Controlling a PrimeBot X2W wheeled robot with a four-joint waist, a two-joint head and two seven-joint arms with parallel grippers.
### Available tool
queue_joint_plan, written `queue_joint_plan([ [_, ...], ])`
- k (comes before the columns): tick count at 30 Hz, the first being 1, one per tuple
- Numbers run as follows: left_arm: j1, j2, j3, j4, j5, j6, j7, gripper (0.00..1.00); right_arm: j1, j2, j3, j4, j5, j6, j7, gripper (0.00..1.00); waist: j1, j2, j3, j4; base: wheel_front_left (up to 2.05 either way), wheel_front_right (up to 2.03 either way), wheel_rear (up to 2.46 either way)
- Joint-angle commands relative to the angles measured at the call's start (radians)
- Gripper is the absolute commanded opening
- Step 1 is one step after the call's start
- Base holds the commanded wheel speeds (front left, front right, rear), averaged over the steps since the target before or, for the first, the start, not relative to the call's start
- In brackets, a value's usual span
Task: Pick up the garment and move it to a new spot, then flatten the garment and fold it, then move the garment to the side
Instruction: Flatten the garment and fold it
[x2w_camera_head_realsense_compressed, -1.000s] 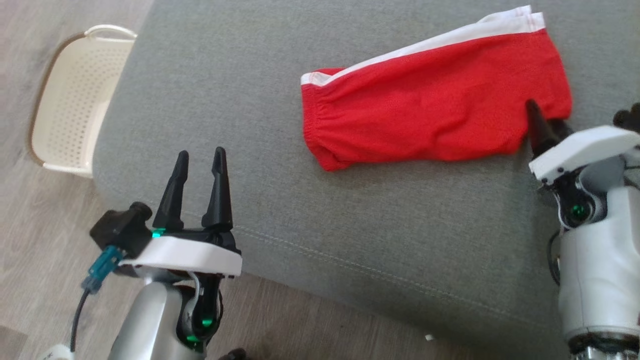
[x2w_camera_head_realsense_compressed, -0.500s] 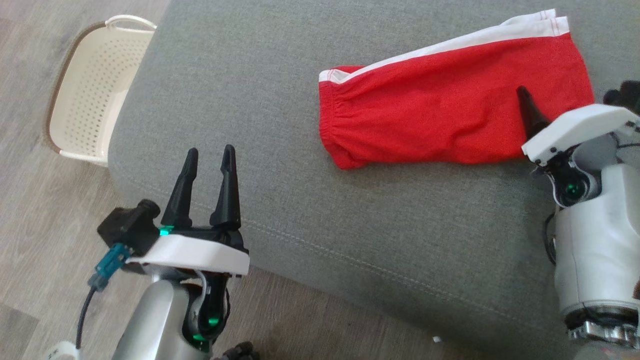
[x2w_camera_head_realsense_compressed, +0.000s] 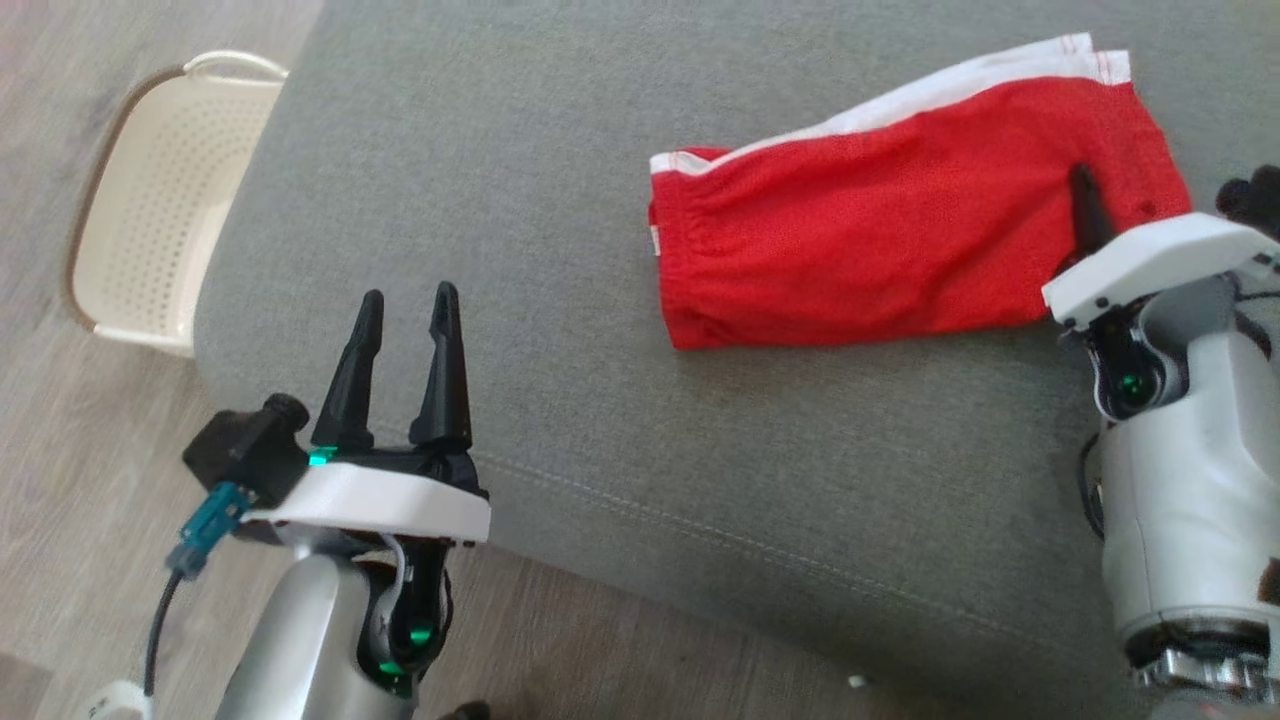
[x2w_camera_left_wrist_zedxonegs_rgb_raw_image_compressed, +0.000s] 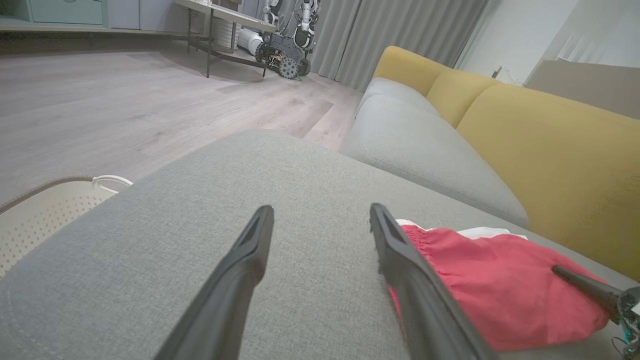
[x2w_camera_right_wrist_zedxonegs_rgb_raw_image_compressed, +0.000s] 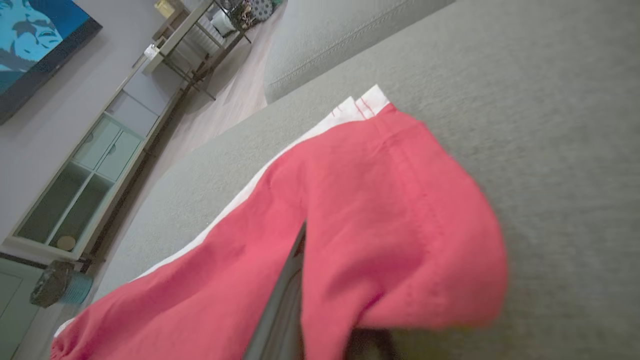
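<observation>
- Head view: the red garment lies on the grey seat cushion, toward its far right part, white band along the far edge. The right gripper has its fingers together on cloth near the garment's right end. Just one dark finger shows above the white wrist casing. The left gripper hovers at the cushion's near edge, fingers apart and holding nothing, well apart from the garment. A pale basket sits on the floor beside the cushion.
- Left wrist view: the garment lies just right of this gripper's own spread fingers. The other arm's finger pokes in at the lower right, its body cut off by the frame edge.
- Right wrist view: red cloth bunches and drapes over one dark finger. The picture is blurred, and the second finger is hidden under the fabric, so how much cloth sits in the pinch cannot be told.
- Risk, as I judge it: the grip is close to one end, so on lifting a thin pinch may slip free. If only the top layer is caught, the garment could open and its waistband end drag and crumple along the cushion.
</observation>
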Motion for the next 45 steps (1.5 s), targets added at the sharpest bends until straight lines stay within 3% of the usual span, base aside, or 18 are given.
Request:
queue_joint_plan([
  [1, -0.034, 0.009, 0.042, -0.028, 0.008, -0.002, -0.005, 1.00, 0.007, 0.009, 0.027, -0.041, 0.009, 0.002, -0.026, 0.00, -0.0001, 0.0000, -0.014, -0.017, 0.00, 0.00, 0.00],
  [10, -0.028, 0.009, 0.068, -0.020, 0.032, -0.015, -0.005, 1.00, 0.088, 0.032, 0.069, -0.095, 0.009, 0.002, -0.090, 0.00, -0.0001, 0.0000, -0.067, -0.115, 0.00, 0.00, 0.00],
  [16, -0.018, 0.009, 0.079, -0.014, 0.041, -0.022, -0.005, 1.00, 0.176, 0.047, -0.013, -0.164, -0.011, 0.002, -0.124, 0.00, -0.0001, 0.0000, -0.102, -0.178, 0.00, 0.00, 0.00],
  [19, -0.011, 0.009, 0.085, -0.012, 0.041, -0.022, -0.005, 1.00, 0.229, 0.050, -0.064, -0.189, -0.016, 0.002, -0.126, 0.00, -0.0001, 0.0000, -0.116, -0.192, 0.00, 0.00, 0.00],
  [23, -0.003, 0.009, 0.088, -0.007, 0.042, -0.027, -0.005, 1.00, 0.287, 0.050, -0.046, -0.191, 0.009, 0.002, -0.127, 0.00, -0.0001, 0.0000, -0.124, -0.205, 0.00, 0.00, 0.00],
  [34, -0.005, 0.009, 0.084, -0.001, 0.051, -0.037, -0.005, 1.00, 0.258, 0.050, -0.055, -0.189, -0.152, 0.002, -0.223, 0.00, -0.0001, 0.0000, -0.134, -0.193, 0.00, 0.00, 0.00],
  [37, -0.002, 0.009, 0.083, -0.001, 0.052, -0.037, -0.005, 1.00, 0.243, 0.050, 0.007, -0.202, -0.176, 0.002, -0.258, 0.00, -0.0001, 0.0000, -0.138, -0.179, 0.00, 0.00, 0.00],
  [45, 0.012, 0.009, 0.094, 0.003, 0.057, -0.039, -0.005, 1.00, 0.272, 0.050, 0.300, -0.271, -0.164, 0.002, -0.323, 0.00, -0.0001, 0.0000, -0.156, -0.144, 0.00, 0.00, 0.00],
])
